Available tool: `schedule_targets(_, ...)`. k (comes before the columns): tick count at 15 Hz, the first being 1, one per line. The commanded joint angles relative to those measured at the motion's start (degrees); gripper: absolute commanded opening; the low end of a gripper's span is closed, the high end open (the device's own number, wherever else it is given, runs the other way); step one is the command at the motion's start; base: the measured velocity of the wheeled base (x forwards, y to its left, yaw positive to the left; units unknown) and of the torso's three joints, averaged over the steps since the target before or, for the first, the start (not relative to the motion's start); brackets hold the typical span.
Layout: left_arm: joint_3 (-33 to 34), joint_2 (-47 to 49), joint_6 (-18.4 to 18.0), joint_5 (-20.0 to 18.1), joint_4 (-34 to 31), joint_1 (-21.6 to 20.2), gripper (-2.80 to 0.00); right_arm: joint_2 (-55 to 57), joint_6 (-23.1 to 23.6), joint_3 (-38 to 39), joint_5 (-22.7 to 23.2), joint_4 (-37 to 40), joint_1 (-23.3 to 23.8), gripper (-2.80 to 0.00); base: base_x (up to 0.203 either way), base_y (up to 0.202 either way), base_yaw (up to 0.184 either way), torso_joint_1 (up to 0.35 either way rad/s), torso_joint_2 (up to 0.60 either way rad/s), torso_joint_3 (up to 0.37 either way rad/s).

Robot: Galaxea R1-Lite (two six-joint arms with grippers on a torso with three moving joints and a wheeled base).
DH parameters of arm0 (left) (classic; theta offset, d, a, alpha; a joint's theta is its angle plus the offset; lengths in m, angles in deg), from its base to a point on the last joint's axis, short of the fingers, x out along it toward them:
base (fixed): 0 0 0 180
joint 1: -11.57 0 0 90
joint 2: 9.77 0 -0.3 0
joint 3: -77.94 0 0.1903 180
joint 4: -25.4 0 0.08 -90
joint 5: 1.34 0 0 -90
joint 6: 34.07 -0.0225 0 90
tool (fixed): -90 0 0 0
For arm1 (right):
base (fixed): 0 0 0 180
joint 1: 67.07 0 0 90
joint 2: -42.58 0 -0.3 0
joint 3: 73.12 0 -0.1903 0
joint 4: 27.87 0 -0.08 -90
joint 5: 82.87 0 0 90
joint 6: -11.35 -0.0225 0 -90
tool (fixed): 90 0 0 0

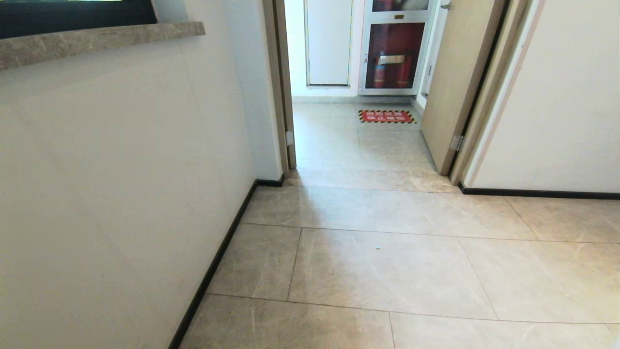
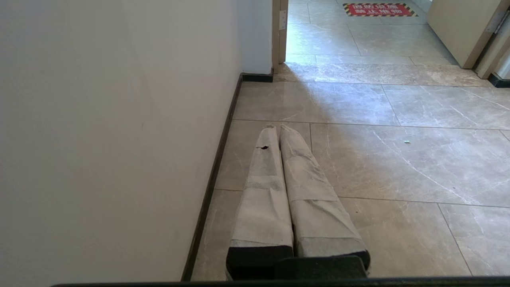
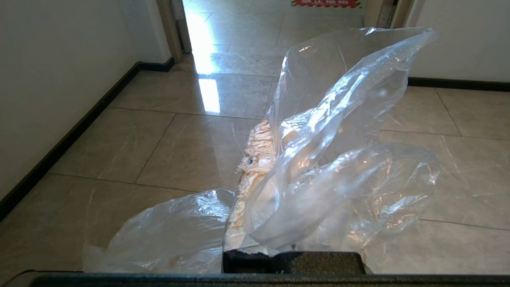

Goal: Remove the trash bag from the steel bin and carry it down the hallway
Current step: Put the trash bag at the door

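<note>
We are in the hallway (image 1: 387, 261), facing an open doorway (image 1: 353, 97) with a red floor sign (image 1: 386, 116) just beyond it; neither arm shows from the head, and the steel bin is nowhere in sight.

The trash bag (image 3: 318, 151) is at our right tool (image 3: 259, 159), seen only from the right wrist. The tool is clenched on the bag: its tape-wrapped fingers (image 3: 255, 167) are pressed together with the clear film bunched between and around them, and the rest of the plastic billows up and out toward the doorway, with a lobe sagging back beside the wrist. We judge the bag to be very light and limp, a thin crinkled film that will flap, catch air and slide rather than hang with any weight. It looks slick, so a pinch on one layer could creep loose; the surest hold is on gathered folds near the mouth, as it seems to be now. No waste shows through the film here.

The right arm reaches level and low, pointing toward the doorway, over the tiles. Our left tool (image 2: 279, 129) is clenched on nothing, its wrapped fingers (image 2: 263, 191) lying side by side and touching, aimed the same way, close along the pale wall (image 2: 119, 119) and its dark baseboard (image 2: 215, 167) on the near side of the doorway.
</note>
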Motion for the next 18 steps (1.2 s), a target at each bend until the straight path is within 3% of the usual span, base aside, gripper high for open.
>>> schedule_targets(1,0.0,0.0,0.1,0.0,0.0,0.0,-2.80,0.0,0.0,0.0,0.0,0.0,0.0,-2.80,0.000,0.000,0.000,0.000,0.00,0.000)
schedule_targets(6,0.0,0.0,0.3,0.0,0.0,0.0,-2.80,0.0,0.0,0.0,0.0,0.0,0.0,-2.80,0.025,0.000,0.000,0.000,0.00,0.001)
schedule_targets(18,0.0,0.0,0.3,0.0,0.0,0.0,-2.80,0.0,0.0,0.0,0.0,0.0,-0.1,-2.80,0.194,0.000,0.000,0.001,0.00,0.001)
